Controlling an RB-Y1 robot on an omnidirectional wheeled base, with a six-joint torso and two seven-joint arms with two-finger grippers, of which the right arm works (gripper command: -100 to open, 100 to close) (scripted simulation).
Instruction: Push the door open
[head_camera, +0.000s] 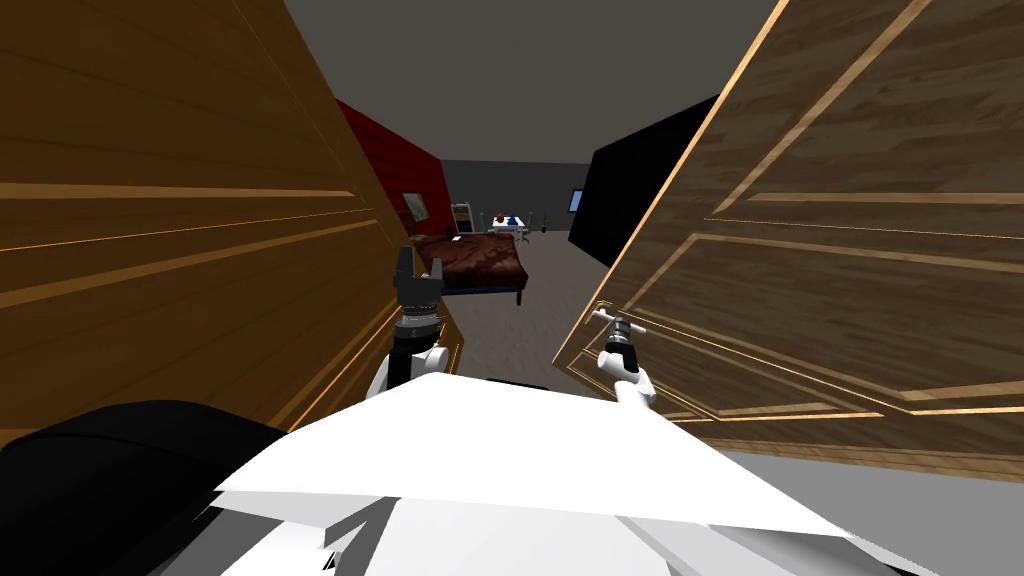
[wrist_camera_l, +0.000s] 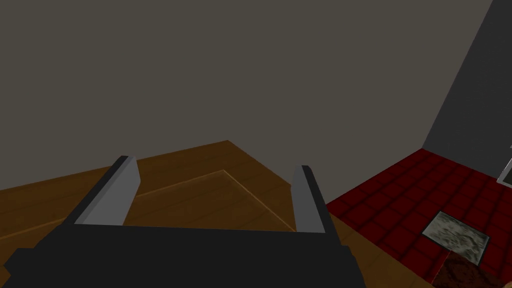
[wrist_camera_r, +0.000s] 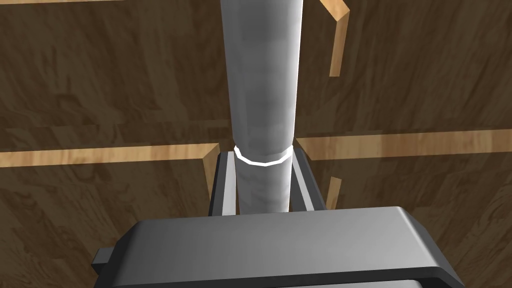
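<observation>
Right gripper (wrist_camera_r: 262, 160) is the closest thing here, pinched narrow on the grey handle (wrist_camera_r: 262, 90), with a blade pressing each side of the bar and the brown wood door (wrist_camera_r: 100, 100) right behind it. From the head cam that door stands on my right, swung away at an angle, with the handle near its free edge, just above my chest. Between it and the left door (head_camera: 180, 250) there's a decent gap, and through it you can see grey floor (head_camera: 520, 320), a bed (head_camera: 480, 262) with a dark red cover further in, and a black area (head_camera: 640, 180) past the door's top edge. Left gripper (wrist_camera_l: 215, 165) is doing nothing: blades wide apart, nothing between them, hanging next to the left door's edge and pointing up into the room. So my read is we're mid-push. The grab part is done, the door looks partly open, and what's left is driving it further round. Next move, I reckon, needs the right arm to press forward and outward along the door's arc rather than straight ahead, letting the wrist turn with the handle so the blades don't twist off the bar. If the arm runs short of reach, the base probably has to roll forward through the gap. Can't tell how much swing the hinge has left.
</observation>
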